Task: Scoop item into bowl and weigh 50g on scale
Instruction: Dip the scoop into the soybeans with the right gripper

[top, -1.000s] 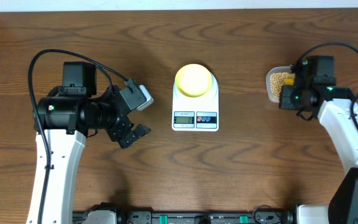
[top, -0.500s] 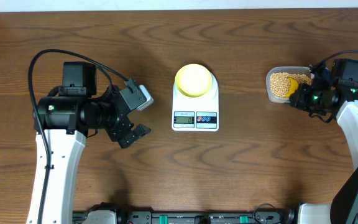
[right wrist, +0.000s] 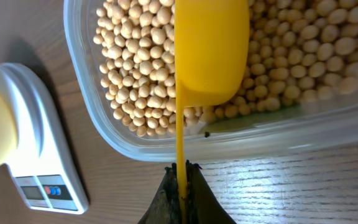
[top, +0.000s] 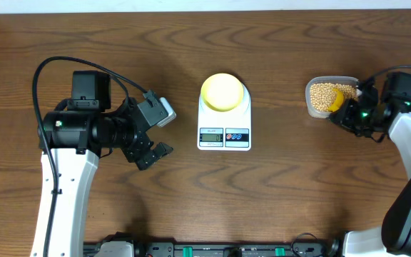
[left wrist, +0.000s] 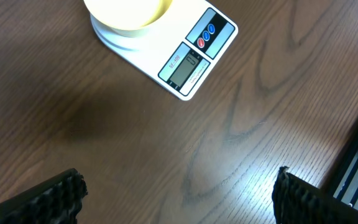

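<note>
Right of the tub (right wrist: 241, 140), the right gripper (right wrist: 181, 173) (pinching the spoon (right wrist: 210, 50) handle) has drawn back, dipping the spoon into the beans (right wrist: 135, 74): scooping is beginning. The left gripper (left wrist: 176, 199) idles, spread.

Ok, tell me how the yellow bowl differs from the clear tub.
The bowl is round and opaque pale yellow; the tub is rectangular and clear. The bowl sits on the scale; the tub sits on the table. The tub holds beans; the bowl shows none. Both are open-topped.
</note>
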